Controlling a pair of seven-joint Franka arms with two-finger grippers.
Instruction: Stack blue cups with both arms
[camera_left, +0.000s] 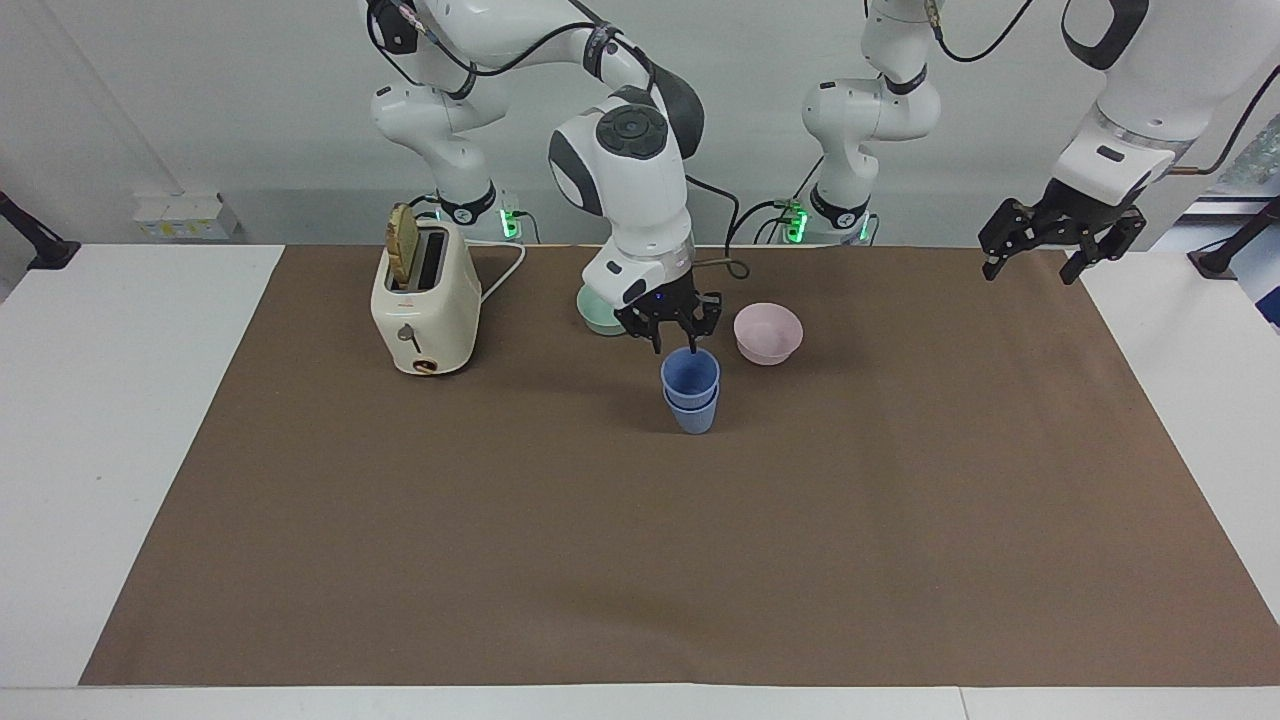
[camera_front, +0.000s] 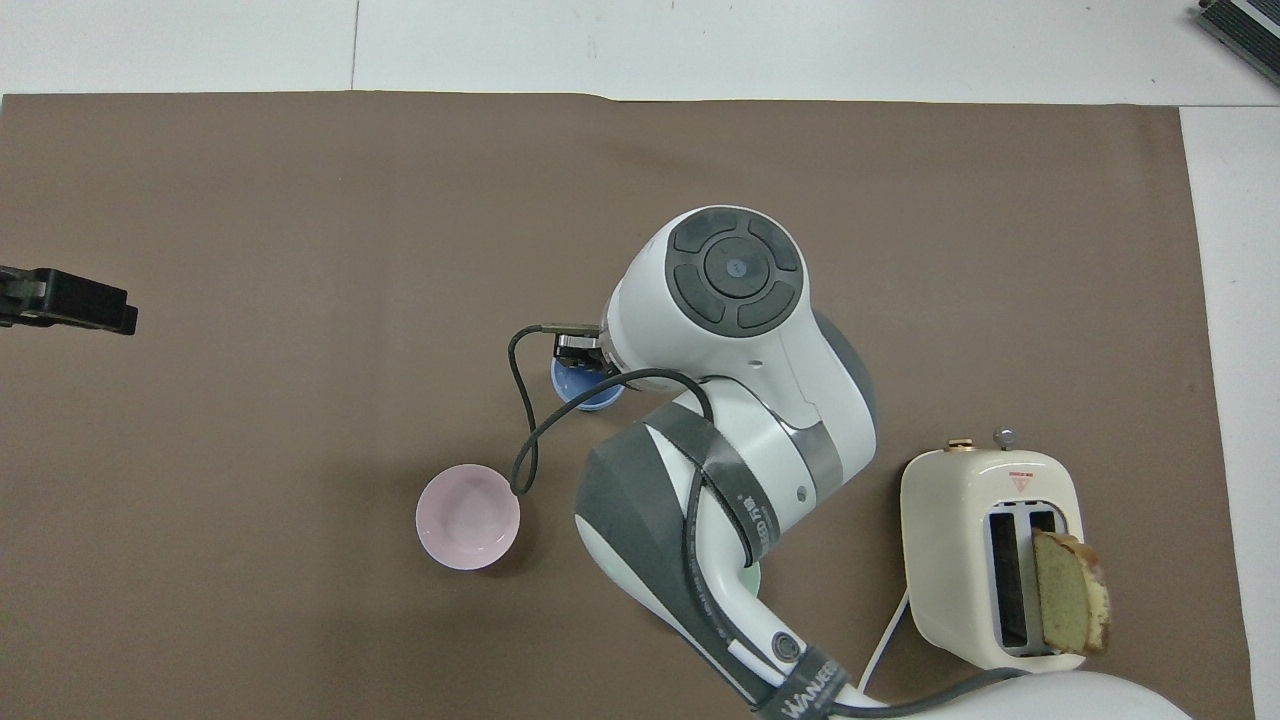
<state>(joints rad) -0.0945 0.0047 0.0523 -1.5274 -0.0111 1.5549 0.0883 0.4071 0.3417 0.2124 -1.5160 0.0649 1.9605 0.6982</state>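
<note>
Brown matting (camera_left: 640, 560) covers the table. Directly beneath the right gripper (camera_left: 674, 345), whose fingers are spread and clear of the rim, the two blue cups (camera_left: 690, 392) stand nested, upright. Just beside it sit a pink bowl (camera_left: 768, 333) and a mint-green bowl (camera_left: 595, 312). Well apart, the left gripper (camera_left: 1031, 268) waits with fingers spread.

A robotics lab set up as a mock kitchen: two white arms (camera_left: 640, 170) stand bolted at a white counter (camera_left: 120, 400) spread with a brown mat (camera_left: 640, 560), with a toaster (camera_left: 425, 300) and bowls (camera_left: 768, 333) as props before a bare wall.
</note>
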